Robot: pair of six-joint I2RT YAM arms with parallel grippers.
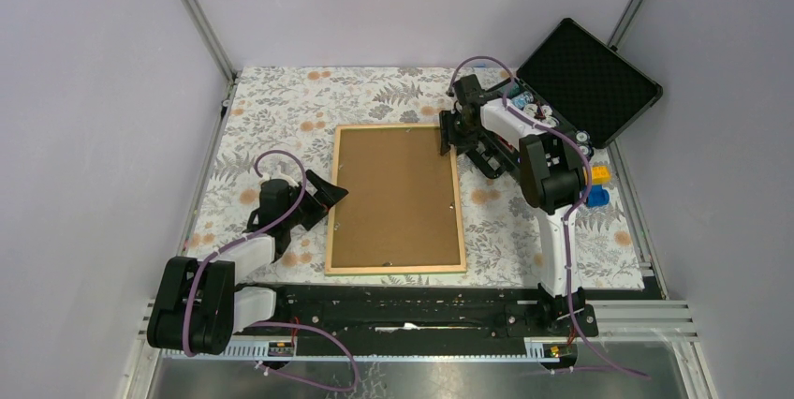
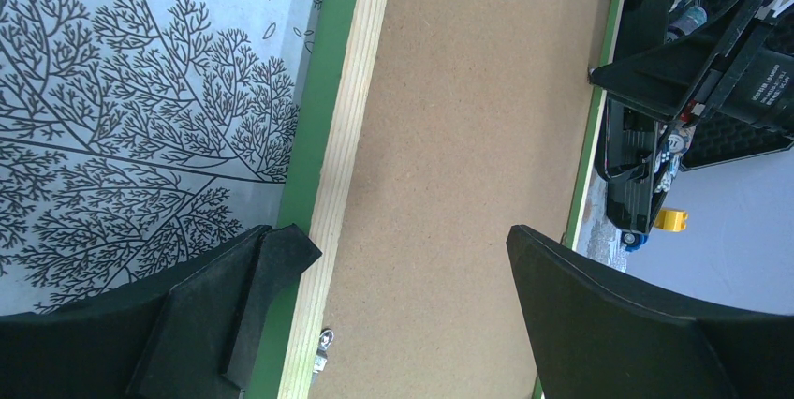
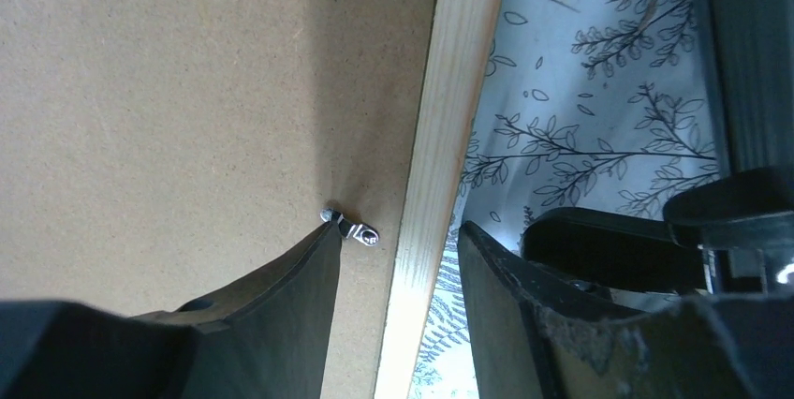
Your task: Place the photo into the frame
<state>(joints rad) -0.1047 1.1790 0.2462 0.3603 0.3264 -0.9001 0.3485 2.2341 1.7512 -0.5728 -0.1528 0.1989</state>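
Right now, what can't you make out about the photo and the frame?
The photo: in no view; the backing panel would cover it inside the frame.
The frame's pane: face down, all views.
The right gripper: right wrist view leaves unclear whether it pinches the frame.
The black case's contents: top view, too small, behind the right arm.

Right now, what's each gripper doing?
Left gripper: jaws open, holding nothing.
Right gripper: jaws astride the right rail of the frame; whether they grip it cannot be told.
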